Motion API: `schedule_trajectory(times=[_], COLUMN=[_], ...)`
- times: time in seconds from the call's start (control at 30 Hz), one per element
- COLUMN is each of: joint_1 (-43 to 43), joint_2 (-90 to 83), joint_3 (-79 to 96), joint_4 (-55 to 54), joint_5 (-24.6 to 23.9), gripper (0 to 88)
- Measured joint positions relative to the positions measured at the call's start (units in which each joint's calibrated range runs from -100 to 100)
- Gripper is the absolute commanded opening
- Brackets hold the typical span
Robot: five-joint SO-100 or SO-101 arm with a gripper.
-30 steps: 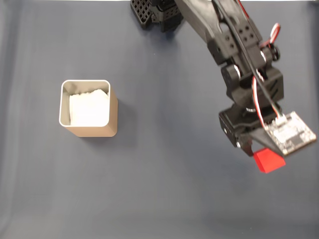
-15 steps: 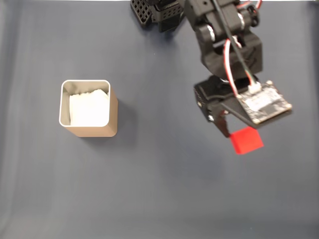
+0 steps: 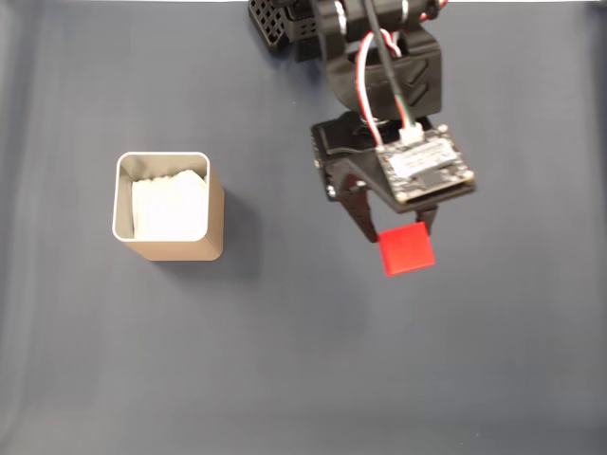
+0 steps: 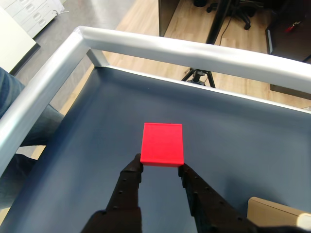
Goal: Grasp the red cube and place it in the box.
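Observation:
The red cube point(image 3: 407, 249) hangs above the grey table, right of centre in the fixed view, with my gripper point(image 3: 398, 235) shut on it. In the wrist view the red cube point(image 4: 162, 144) sits between my two black fingertips point(image 4: 134, 165), held by its near edge, with my gripper point(image 4: 159, 167) closed on it. The tan box point(image 3: 169, 208) with white paper inside stands on the table well to the left of the cube in the fixed view. A corner of the box point(image 4: 277, 213) shows at the bottom right of the wrist view.
The arm's black base point(image 3: 285, 24) sits at the top edge of the fixed view. In the wrist view a silver metal rail point(image 4: 194, 51) borders the table's far and left sides, with wooden floor and a tripod point(image 4: 197, 76) beyond it.
My gripper has swung left and slightly up in the fixed view, carrying the red cube from the right edge toward the middle, nearer the box. The box has not moved.

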Motion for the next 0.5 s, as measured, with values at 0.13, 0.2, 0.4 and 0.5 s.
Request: schedule_trajectory(times=[0.13,0.2,0.4,0.5], joint_1=[2.2,3.2,6.5,8.6], joint_2=[-1.0,-2.1,-5.3,-7.0], joint_3=[0.4,1.0,2.9,4.4], joint_4=[0.8,1.2,2.3,3.2], joint_5=[0.0,0.1,0.3,0.3], gripper=[2.7,2.7,2.7,2.7])
